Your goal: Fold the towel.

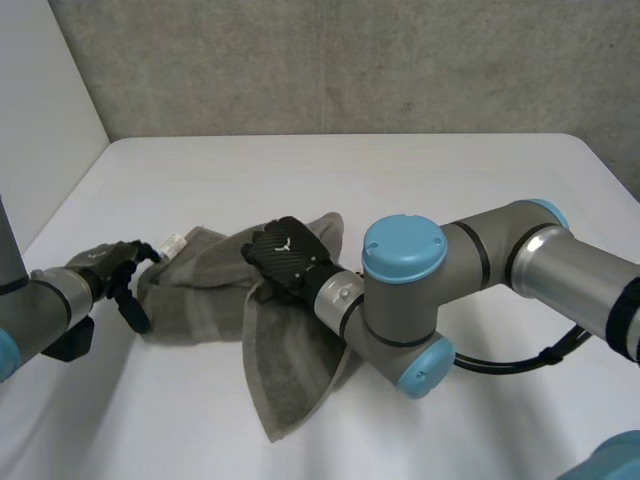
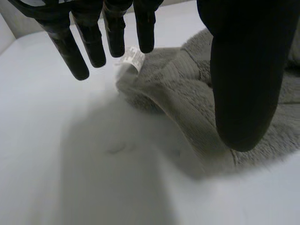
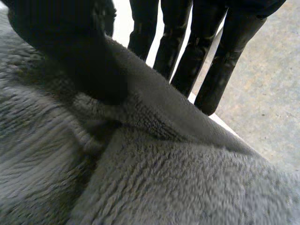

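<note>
At the left of the surface (image 1: 420,180), the left hand (image 1: 105,265) is held just beside the left edge of the grey towel (image 1: 205,300). Its fingers (image 2: 93,44) are straight and spread, with nothing gripped and their tips near the white label (image 2: 132,57). The towel is bunched mid-surface. It is judged soft, limp and light, best taken by a pinched corner or hem. At its middle, a raised ridge of cloth appears to be pinched between the thumb and straight fingers (image 3: 187,61) of the right hand (image 1: 287,255).
</note>
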`<move>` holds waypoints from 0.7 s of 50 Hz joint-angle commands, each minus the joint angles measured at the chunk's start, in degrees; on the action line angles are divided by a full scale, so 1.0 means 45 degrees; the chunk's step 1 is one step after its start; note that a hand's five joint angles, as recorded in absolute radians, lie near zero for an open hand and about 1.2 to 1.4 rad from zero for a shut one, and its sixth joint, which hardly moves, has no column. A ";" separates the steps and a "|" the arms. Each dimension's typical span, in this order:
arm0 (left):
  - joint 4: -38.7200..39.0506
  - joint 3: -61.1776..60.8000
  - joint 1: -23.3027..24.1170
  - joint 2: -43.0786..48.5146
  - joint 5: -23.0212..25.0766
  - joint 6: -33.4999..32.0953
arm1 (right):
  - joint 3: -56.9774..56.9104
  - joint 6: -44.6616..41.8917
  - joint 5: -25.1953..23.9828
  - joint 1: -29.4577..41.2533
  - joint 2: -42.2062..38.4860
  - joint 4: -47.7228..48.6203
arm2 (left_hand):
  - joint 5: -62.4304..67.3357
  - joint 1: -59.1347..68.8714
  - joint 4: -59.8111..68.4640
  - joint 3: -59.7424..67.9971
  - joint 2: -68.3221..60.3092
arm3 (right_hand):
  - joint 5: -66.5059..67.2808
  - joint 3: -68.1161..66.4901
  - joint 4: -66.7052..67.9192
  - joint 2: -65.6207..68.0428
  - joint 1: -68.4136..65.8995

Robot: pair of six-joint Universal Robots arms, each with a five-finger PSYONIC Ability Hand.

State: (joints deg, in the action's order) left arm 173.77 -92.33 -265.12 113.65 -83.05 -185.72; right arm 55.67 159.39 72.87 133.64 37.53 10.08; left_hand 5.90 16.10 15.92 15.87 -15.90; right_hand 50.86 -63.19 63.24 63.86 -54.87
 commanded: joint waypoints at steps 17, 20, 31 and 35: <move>0.1229 -0.0009 0.0770 0.0584 0.0076 -0.0058 | 0.3737 -0.0050 0.1092 -0.3755 0.6189 -0.0247 | 0.9353 0.9309 0.9348 0.9359 -0.9352 | 0.4253 -0.3736 0.3725 0.3586 -0.5585; 0.1365 0.0049 0.0868 0.0877 0.0076 -0.0078 | 0.4230 -0.0089 0.1112 -0.4091 0.6406 -0.0247 | 0.9839 0.9795 0.9834 0.9845 -0.9838 | 0.4253 -0.3736 0.3725 0.3586 -0.5585; 0.1307 0.0030 0.1180 0.1073 -0.0080 -0.0839 | 0.6046 -0.0577 0.1151 -0.5947 0.6914 -0.0677 | 0.0270 0.0226 0.0264 0.0276 -0.0268 | 0.4253 -0.3736 0.3725 0.3586 -0.5585; 0.1326 -0.0107 0.1356 0.0878 -0.0080 -0.0898 | 0.6514 -0.0636 0.1132 -0.6492 0.7050 -0.0755 | 0.0344 0.0300 0.0338 0.0350 -0.0342 | 0.4253 -0.3736 0.3725 0.3586 -0.5585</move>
State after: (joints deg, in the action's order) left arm 179.81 -91.99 -259.96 118.96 -83.33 -188.92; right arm 82.51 157.15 78.03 107.61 68.78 7.44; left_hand 8.14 18.25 17.95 17.98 -18.02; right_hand 55.51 -67.65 68.42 67.36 -55.96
